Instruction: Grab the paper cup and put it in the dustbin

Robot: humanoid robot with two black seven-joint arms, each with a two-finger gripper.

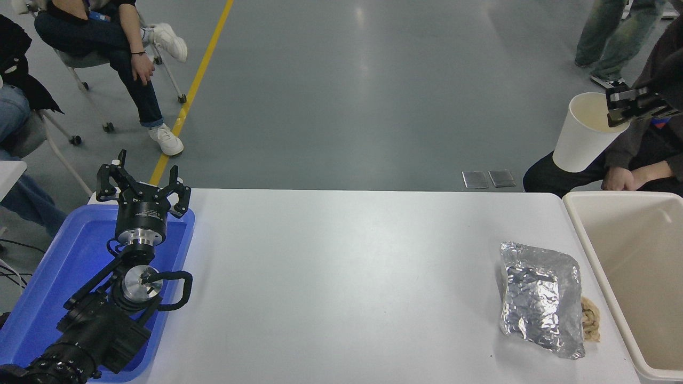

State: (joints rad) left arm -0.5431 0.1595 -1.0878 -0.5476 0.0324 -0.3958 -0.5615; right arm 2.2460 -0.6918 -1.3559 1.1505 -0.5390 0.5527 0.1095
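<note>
The white paper cup (582, 137) hangs high in the air at the upper right, tilted, its cream inside showing. My right gripper (614, 111) is shut on the cup's rim; most of that arm is out of the picture at the right edge. The cup is above and a little left of the cream-beige dustbin (589, 234), which stands at the table's right end with its inside bare. My left gripper (143, 184) is open and parked over the blue tray at the lower left.
A crumpled silver foil packet (541, 297) lies on the white table (341, 277) near the bin, with a brown scrap (590, 318) beside it. A blue tray (48, 277) lies at the left. A seated person (640, 160) is behind the bin; others sit at the upper left.
</note>
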